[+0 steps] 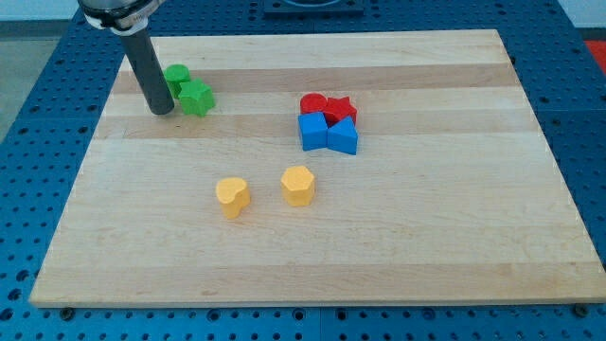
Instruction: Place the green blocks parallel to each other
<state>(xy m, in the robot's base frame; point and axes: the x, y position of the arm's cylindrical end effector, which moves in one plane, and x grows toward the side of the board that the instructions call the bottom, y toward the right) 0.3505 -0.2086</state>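
- Wooden board (312,246) on blue pegboard.
- my tip (162,111), bare rod gripping nothing, just left of lower green block (197,98); upper green block (176,75) touches it, up-left.

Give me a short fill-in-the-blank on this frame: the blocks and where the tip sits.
1. My tip sits just to the view's ____ of the two green blocks.
2. The number of yellow blocks is ____.
3. The red blocks touch the ____ blocks below them in the view.
4. All blocks rest on a ____ board.

Missing words: left; two; blue; wooden
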